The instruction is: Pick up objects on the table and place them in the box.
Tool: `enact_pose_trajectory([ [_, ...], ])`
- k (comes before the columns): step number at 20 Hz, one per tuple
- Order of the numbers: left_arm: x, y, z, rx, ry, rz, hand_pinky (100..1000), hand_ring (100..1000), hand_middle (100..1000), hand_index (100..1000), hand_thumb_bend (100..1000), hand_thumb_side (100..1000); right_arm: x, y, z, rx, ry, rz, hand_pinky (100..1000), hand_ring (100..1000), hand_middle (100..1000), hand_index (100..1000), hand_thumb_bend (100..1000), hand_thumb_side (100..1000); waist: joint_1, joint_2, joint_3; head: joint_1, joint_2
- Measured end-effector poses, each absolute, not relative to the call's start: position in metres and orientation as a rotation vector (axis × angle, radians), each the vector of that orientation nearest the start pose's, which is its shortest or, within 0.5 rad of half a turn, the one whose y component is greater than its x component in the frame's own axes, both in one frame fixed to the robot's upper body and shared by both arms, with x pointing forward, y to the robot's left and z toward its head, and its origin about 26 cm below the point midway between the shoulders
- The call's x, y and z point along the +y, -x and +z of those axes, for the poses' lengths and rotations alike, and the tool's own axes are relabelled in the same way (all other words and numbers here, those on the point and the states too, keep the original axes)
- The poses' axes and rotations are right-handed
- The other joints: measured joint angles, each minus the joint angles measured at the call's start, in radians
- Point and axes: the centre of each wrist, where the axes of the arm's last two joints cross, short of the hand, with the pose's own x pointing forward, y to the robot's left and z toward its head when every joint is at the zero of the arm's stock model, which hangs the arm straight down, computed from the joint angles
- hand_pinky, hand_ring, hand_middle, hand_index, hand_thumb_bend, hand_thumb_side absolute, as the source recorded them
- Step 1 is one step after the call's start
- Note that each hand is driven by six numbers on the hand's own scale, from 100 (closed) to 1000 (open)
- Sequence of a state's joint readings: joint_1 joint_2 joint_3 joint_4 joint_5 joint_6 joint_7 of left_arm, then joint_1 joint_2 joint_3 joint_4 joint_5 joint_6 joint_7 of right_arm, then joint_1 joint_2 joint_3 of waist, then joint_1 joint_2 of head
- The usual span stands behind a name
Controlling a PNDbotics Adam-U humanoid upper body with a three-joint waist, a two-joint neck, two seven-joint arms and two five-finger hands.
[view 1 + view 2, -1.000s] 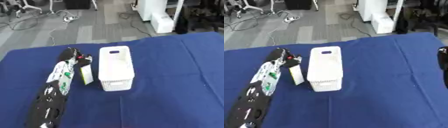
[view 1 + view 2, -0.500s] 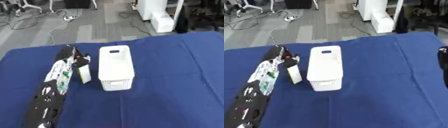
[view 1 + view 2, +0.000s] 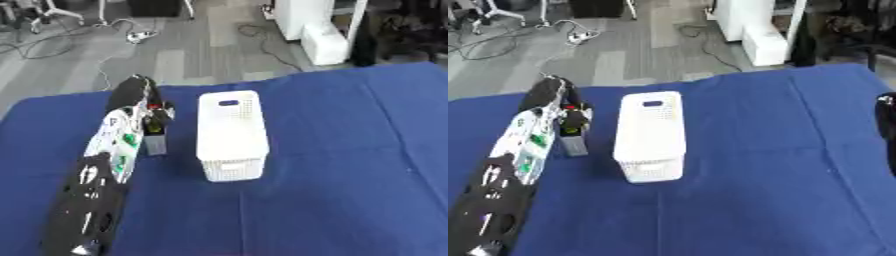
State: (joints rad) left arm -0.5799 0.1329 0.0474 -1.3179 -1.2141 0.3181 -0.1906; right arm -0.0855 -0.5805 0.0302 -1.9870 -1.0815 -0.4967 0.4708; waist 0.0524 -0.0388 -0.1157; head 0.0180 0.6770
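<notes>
A white perforated basket (image 3: 231, 134) stands lengthwise in the middle of the blue table (image 3: 350, 150); nothing shows inside it. My left arm runs up from the lower left corner. Its hand (image 3: 147, 109) is just left of the basket's far half, fingers curled down onto the top of a small grey box-shaped thing (image 3: 156, 144) that is held up off the cloth. The thing is a little apart from the basket's left wall. A black part of my right hand (image 3: 885, 120) shows at the right edge of the right eye view; its fingers are hidden.
Beyond the table's far edge lies grey floor with cables (image 3: 52, 45) and a white cabinet (image 3: 315, 30). The blue cloth stretches wide to the right of the basket and in front of it.
The small thing in my left hand showed a yellow-green face before and now shows grey; it has turned and shifted slightly left, away from the basket. The basket has not moved.
</notes>
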Motion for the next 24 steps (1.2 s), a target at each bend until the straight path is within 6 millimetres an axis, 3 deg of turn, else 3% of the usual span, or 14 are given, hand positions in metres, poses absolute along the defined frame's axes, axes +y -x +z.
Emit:
enact_pose_trajectory([
  [14,0.211,-0.408,0.16,-1.433,-1.163,-0.865,100,230,464,317,171,160,-0.311,-0.274,0.162,-2.407,-0.958,0.266,164,290,251,383,100,1000,0.001,-0.004,-0.003,0.001,-0.002],
  [24,0.191,-0.396,0.193,-1.588,-1.144,-0.924,100,223,454,276,181,150,-0.311,-0.274,0.163,-2.402,-0.965,0.255,164,290,250,383,100,1000,0.005,-0.008,-0.009,0.005,-0.007],
])
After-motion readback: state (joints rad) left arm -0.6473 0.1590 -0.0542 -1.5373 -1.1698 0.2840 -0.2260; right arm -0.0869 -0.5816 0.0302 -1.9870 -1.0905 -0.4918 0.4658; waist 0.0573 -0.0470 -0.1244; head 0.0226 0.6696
